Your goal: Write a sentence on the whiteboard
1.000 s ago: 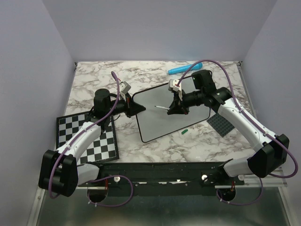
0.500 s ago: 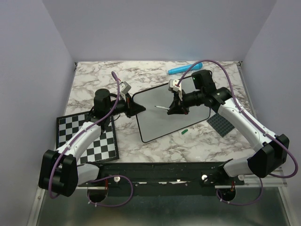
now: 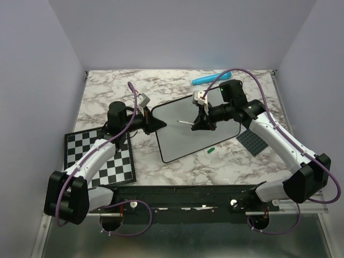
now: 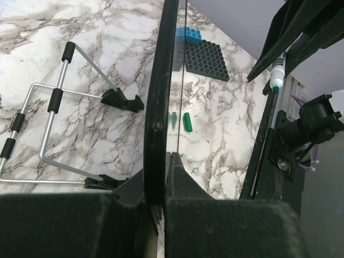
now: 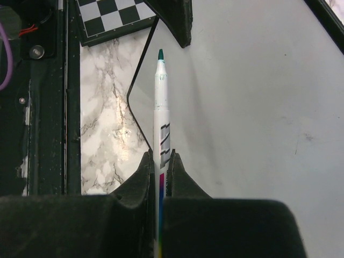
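The whiteboard (image 3: 188, 141) stands tilted at the table's middle, and its face shows no writing in the top view or the right wrist view (image 5: 258, 107). My left gripper (image 3: 157, 124) is shut on the board's left rim, which shows edge-on in the left wrist view (image 4: 161, 80). My right gripper (image 3: 200, 123) is shut on a white marker (image 5: 160, 107) with a green tip. The tip points left, well clear of the board's upper left part. The marker also shows in the left wrist view (image 4: 277, 72).
A green marker cap (image 3: 211, 150) lies on the marble just right of the board's near edge. A checkerboard (image 3: 99, 156) lies at the left. A dark studded plate (image 3: 251, 142) lies at the right, and a blue object (image 3: 210, 78) at the back. A wire stand (image 4: 54, 102) props the board from behind.
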Motion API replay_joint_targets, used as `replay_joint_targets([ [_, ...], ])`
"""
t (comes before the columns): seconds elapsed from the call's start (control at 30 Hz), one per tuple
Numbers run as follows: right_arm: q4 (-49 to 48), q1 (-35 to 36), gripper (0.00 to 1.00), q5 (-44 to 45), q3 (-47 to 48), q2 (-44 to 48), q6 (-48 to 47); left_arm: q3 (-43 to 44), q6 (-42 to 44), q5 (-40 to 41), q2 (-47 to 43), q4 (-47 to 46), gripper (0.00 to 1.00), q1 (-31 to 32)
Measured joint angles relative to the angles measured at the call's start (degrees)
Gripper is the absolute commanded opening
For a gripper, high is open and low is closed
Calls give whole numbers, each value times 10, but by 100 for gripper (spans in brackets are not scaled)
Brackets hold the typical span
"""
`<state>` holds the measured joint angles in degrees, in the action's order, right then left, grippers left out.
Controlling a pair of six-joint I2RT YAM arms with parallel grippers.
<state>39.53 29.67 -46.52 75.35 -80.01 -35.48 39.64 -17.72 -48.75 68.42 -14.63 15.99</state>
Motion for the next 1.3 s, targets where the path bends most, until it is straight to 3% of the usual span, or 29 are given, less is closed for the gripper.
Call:
replay_joint_targets([
  [1.3,0,0,0,7,0,1,-6,0,8,0,0,7,0,3],
])
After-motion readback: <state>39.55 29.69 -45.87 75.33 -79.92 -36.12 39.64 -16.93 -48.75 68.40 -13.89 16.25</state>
